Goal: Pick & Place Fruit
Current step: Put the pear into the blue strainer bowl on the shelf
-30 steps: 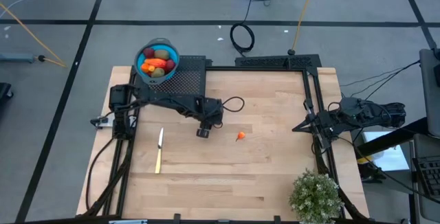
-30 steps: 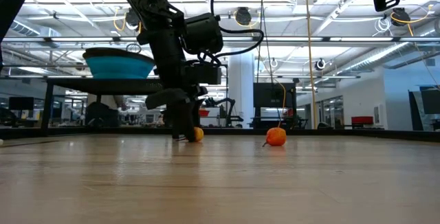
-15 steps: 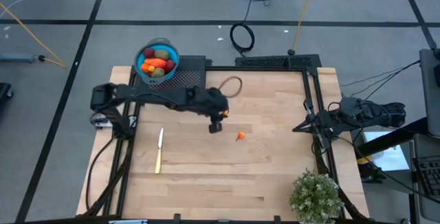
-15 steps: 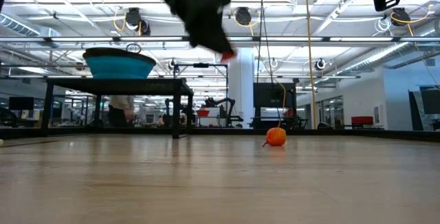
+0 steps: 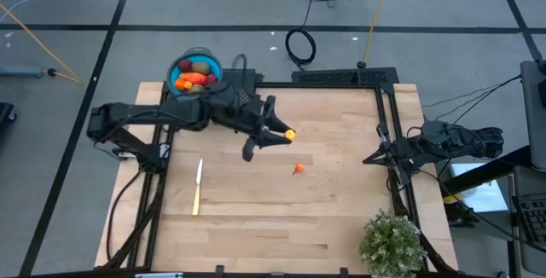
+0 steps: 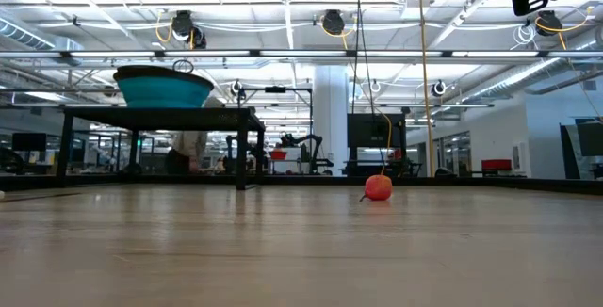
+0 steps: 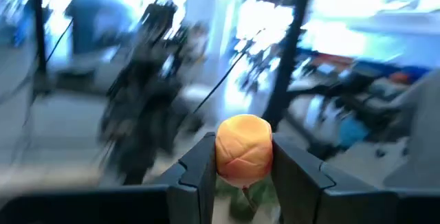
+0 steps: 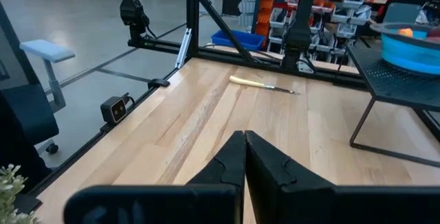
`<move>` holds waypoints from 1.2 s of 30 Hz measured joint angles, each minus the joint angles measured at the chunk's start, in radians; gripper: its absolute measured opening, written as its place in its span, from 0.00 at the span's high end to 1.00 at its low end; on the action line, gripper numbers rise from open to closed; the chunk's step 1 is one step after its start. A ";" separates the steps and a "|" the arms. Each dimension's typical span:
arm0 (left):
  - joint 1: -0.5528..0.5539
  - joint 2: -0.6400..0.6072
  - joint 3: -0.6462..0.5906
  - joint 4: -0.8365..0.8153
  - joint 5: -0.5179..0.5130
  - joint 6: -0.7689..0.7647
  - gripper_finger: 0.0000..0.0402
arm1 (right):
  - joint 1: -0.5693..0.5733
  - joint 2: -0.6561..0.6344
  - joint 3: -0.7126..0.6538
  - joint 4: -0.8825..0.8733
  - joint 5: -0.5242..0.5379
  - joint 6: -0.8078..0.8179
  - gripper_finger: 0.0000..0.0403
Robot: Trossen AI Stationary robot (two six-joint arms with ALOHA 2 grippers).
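A tiny orange fruit (image 7: 243, 148) sits pinched between the two dark fingers of the left gripper (image 5: 287, 135), clear of the table and raised above its far half, a short way right of the blue bowl (image 5: 195, 75); in the left wrist view the fruit's rounded, creased top stands up between the fingers (image 7: 200, 171) and a short stem hangs below it. A second small orange fruit (image 5: 298, 169) lies alone on the wooden table (image 5: 341, 218), near the middle and a little nearer the front than the held one; the low view shows it resting on the boards with its stem pointing sideways (image 6: 378, 186). More fruit fills the bowl, which stands on a dark mesh platform (image 5: 232, 97) at the table's far left corner: an elongated red-orange piece, dark red round ones and olive-green ovals. A slim pale knife (image 5: 197, 186) lies on the left part of the table, well apart from both orange fruits. The right gripper (image 8: 245, 157) waits at the table's right edge, its fingers pressed together and holding nothing. A potted plant (image 5: 392, 242) stands at the near right corner.
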 joint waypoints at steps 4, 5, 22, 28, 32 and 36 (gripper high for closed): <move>-0.022 0.000 0.000 0.142 0.043 0.004 0.71 | 0.000 0.000 0.000 -0.008 0.000 0.000 1.00; -0.026 0.000 0.000 0.168 0.045 0.005 0.71 | 0.000 0.000 0.000 -0.009 0.000 0.000 1.00; -0.086 0.000 0.000 0.454 0.045 0.003 0.71 | 0.000 0.000 0.000 -0.011 0.000 0.000 1.00; -0.088 0.000 0.000 0.386 0.038 -0.054 0.71 | 0.000 0.000 0.000 -0.011 0.000 0.000 1.00; -0.096 0.000 0.000 0.223 -0.054 -0.120 0.71 | 0.000 0.000 0.000 -0.011 0.000 0.000 1.00; -0.106 0.000 0.000 -0.005 -0.196 -0.114 0.71 | 0.000 0.000 0.000 -0.010 0.000 0.000 1.00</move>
